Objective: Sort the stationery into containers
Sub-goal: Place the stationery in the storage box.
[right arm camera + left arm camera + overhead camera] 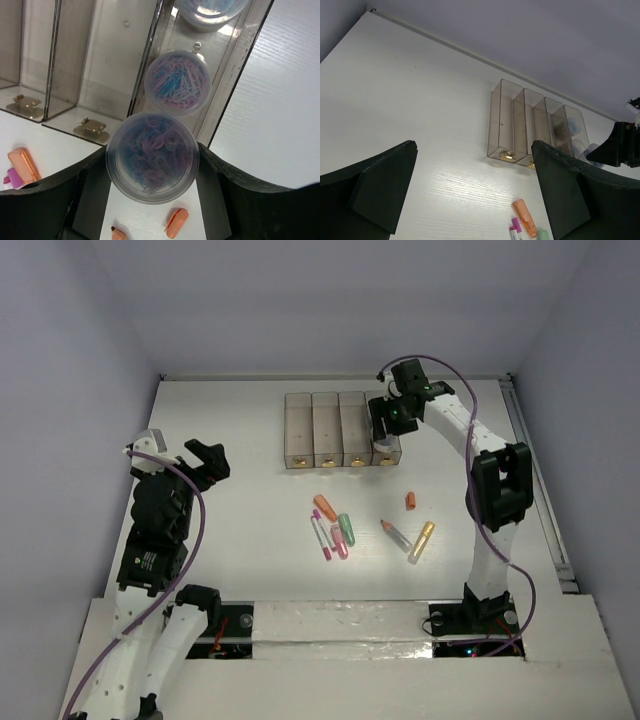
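Observation:
Four joined translucent bins point(325, 430) stand at the back middle of the table. My right gripper point(385, 427) hovers over the front of the rightmost bin point(240, 70), shut on a round clear jar point(152, 157) of coloured paper clips. Two more jars point(177, 82) lie in that bin. Sticks lie on the table: orange point(324, 507), green point(346, 528), pink point(339, 541), white-magenta point(322, 536), gold point(422, 541), a pencil-like one point(396, 535) and a small orange piece point(411, 501). My left gripper point(205, 462) is open and empty at the left, above bare table.
The table's back edge meets the wall just behind the bins point(520, 125). A rail point(535, 480) runs along the right edge. The right arm's upright link point(500, 490) stands right of the sticks.

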Robot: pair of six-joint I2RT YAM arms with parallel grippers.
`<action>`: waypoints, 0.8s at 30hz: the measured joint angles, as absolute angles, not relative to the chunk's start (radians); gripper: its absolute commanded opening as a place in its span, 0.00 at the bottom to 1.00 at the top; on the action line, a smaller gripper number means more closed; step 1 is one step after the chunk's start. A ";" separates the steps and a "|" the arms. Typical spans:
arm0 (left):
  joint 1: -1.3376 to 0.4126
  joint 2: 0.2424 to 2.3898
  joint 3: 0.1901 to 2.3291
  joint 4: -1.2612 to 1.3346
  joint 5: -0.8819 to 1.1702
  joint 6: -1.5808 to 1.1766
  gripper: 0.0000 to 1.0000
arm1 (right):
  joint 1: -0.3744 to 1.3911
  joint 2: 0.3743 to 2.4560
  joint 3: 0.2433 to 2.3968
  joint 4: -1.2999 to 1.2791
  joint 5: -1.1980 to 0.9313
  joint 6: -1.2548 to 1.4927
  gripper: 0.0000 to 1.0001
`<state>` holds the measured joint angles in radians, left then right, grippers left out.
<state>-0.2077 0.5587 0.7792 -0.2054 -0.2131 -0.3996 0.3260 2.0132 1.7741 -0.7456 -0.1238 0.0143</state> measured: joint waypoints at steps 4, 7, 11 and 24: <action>-0.208 0.559 0.779 -0.205 -0.213 -0.400 0.99 | 0.326 2.015 1.779 -0.783 -0.139 -0.004 0.45; -0.208 0.559 0.779 -0.205 -0.213 -0.400 0.99 | 0.326 2.018 1.788 -0.807 -0.146 -0.012 0.44; -0.208 0.559 0.779 -0.205 -0.213 -0.400 0.99 | 0.326 2.019 1.793 -0.830 -0.157 -0.023 0.44; -0.208 0.559 0.779 -0.206 -0.213 -0.399 0.99 | 0.324 2.122 1.916 -0.859 -0.138 -0.026 0.44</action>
